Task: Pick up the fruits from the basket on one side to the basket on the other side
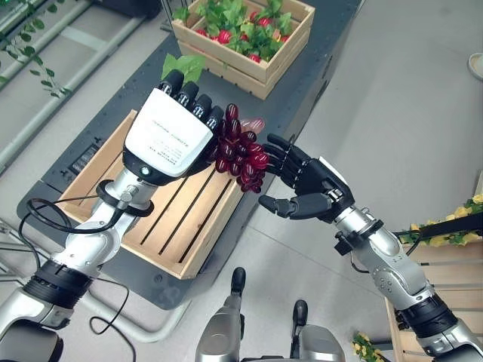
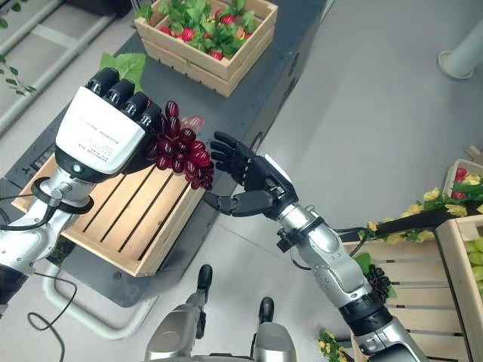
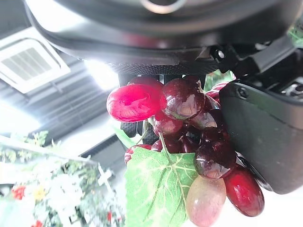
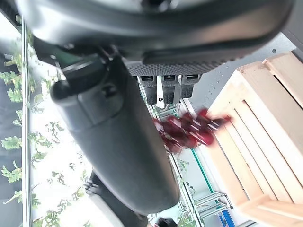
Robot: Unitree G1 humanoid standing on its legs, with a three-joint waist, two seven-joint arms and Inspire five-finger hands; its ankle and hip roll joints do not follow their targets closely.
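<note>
Handover midair: left hand curls round bunch of dark red plastic grapes above empty slatted wooden crate. Right hand, fingers spread wide, waits just beside. Right should cup fully under the bunch before left releases.

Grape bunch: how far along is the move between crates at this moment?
Done: the grape bunch is out of the slatted crate, gripped in the left hand above its right edge. In hand: the right hand, fingers open, sits right beside the bunch, seemingly ready for a handover. Left: the transfer and placing in the right-side crate.
</note>
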